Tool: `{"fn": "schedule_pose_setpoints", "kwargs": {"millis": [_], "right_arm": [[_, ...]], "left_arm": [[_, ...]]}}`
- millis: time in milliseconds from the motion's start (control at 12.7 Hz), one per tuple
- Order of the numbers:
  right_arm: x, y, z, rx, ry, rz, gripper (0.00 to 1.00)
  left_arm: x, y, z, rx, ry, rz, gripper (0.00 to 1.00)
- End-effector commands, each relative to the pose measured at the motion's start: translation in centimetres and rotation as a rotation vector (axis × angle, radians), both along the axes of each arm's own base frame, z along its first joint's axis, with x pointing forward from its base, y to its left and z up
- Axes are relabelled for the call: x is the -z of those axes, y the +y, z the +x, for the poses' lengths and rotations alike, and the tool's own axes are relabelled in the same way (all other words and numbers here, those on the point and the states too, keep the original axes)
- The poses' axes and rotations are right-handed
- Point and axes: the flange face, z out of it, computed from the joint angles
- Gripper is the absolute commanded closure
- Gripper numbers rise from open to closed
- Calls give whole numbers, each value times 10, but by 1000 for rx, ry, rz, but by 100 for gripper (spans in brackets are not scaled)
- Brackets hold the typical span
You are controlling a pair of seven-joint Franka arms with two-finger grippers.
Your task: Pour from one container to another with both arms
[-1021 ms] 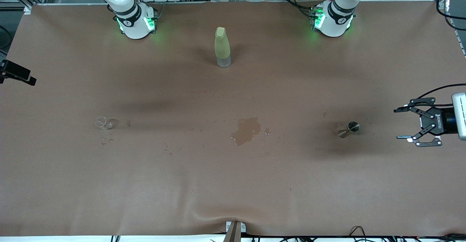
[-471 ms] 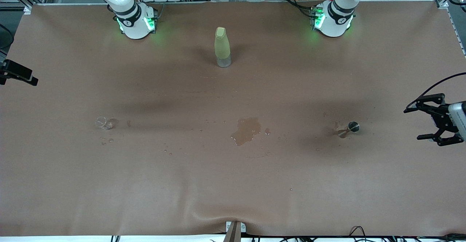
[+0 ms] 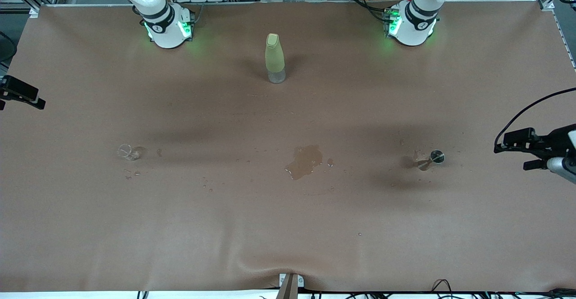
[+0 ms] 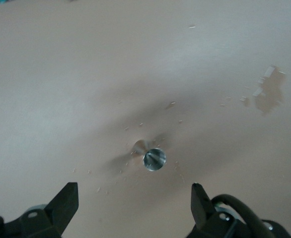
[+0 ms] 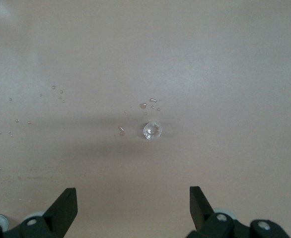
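Note:
The tiny see-through glass cup point(image 3: 128, 152) stands on the brown table toward the right arm's end, with water drops round it. In the right wrist view the glass cup point(image 5: 152, 130) sits well ahead of my right gripper point(image 5: 133, 198), which is open and empty. The grey-topped cup point(image 3: 434, 157) stands toward the left arm's end. My left gripper point(image 3: 514, 154) hangs open and empty over the table's edge, apart from that cup. The left wrist view has the grey-topped cup point(image 4: 154, 159) ahead of the open left gripper point(image 4: 134, 196).
A tall yellow-green bottle point(image 3: 274, 58) stands upright midway between the two arm bases. A puddle point(image 3: 305, 161) lies at the table's middle, with scattered drops near both cups. A black part point(image 3: 20, 93) of the right hand shows at the table's edge.
My left gripper has drawn back from the grey-topped cup toward the left arm's end of the table and turned. The right arm has hardly moved. Both cups stay put.

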Motion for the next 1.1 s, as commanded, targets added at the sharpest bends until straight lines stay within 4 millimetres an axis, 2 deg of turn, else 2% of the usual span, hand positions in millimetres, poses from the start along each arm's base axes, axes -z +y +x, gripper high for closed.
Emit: {"fn": "schedule_pose_setpoints", "kwargs": {"millis": [0, 236, 393, 550, 707, 1021], "right_arm": [[1, 1, -1, -11, -2, 12, 0], [2, -2, -1, -9, -4, 11, 0], [3, -4, -1, -5, -1, 12, 0], [3, -10, -2, 0, -1, 10, 0], [3, -12, -2, 4, -1, 10, 0], [7, -4, 3, -7, -4, 10, 0]], "left_arm": [[-19, -20, -7, -180, 14, 124, 0], [-24, -27, -8, -353, 34, 153, 0], [-44, -27, -14, -364, 3, 169, 0], [-59, -17, -21, -392, -16, 200, 0], [-60, -4, -29, -416, 19, 207, 0], [-58, 4, -31, -440, 33, 195, 0]]}}
